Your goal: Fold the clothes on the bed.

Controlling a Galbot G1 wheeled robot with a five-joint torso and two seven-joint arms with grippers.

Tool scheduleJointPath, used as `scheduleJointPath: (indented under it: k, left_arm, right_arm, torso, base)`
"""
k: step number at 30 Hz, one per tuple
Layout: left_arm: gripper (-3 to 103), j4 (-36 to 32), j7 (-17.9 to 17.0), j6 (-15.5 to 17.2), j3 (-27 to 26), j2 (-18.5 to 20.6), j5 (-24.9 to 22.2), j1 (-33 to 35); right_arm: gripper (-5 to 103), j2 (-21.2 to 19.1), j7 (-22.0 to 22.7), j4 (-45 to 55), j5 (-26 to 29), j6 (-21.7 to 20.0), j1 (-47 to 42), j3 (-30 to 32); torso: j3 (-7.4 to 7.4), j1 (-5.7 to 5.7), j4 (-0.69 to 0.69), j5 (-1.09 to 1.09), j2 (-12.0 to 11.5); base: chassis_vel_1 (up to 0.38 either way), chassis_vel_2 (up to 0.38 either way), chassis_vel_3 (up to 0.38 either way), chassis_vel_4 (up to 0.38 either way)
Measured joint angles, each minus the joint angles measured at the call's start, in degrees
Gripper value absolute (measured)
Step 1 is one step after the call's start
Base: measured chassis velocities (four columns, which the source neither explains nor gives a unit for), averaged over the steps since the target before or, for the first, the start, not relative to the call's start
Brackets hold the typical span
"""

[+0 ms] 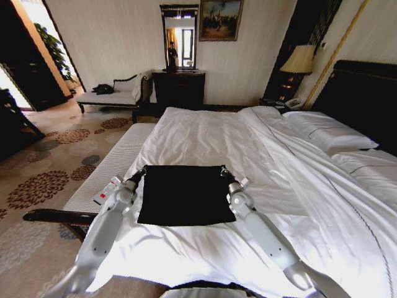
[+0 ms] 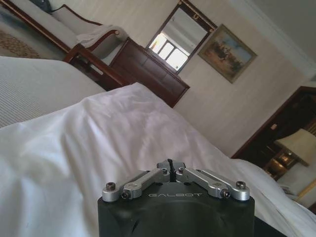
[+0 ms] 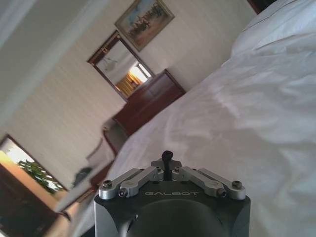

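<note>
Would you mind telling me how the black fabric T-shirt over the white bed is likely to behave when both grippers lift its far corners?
The black fabric T-shirt is held up over the white duvet, so it is probably floppy and will sag between the left gripper and right gripper. It looks thin, likely light. Both grippers look shut at its far corners, so it may drag across the duvet.

the black t-shirt (image 1: pixel 180 194) shows no lettering or sleeves, perhaps folded under; its far corners are pinched by the fingers of both grippers; bed (image 1: pixel 322 205) cut off at right.
</note>
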Motion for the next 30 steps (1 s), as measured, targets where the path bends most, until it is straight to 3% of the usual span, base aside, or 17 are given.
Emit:
scheduleJointPath:
  k: [14,20,30]
  left_arm:
    - [0,-9.59,0.99,-1.65,-2.96,0.72,3.41,14.39]
    - [0,-13.21,1.33,-2.22,-4.87,1.06,5.52,20.71]
    - [0,-13.86,1.55,-2.88,-8.36,2.61,6.03,23.93]
  right_arm:
    - [2,-1.95,-1.48,10.36,-3.56,1.60,-13.71,3.71]
    - [2,-1.97,0.25,13.06,-5.21,1.71,-18.44,4.70]
    - [2,-3.15,3.07,16.35,-6.77,1.38,-25.95,7.08]
  torso:
    - [-0.01,-0.02,-0.01,0.00,0.02]
    - [0.00,-0.02,0.01,-0.01,0.02]
    - [0.00,-0.01,-0.01,-0.01,0.01]
  base:
    - [0.000,0.000,0.000,0.000]
    - [0.000,0.000,0.000,0.000]
    - [0.000,0.000,0.000,0.000]
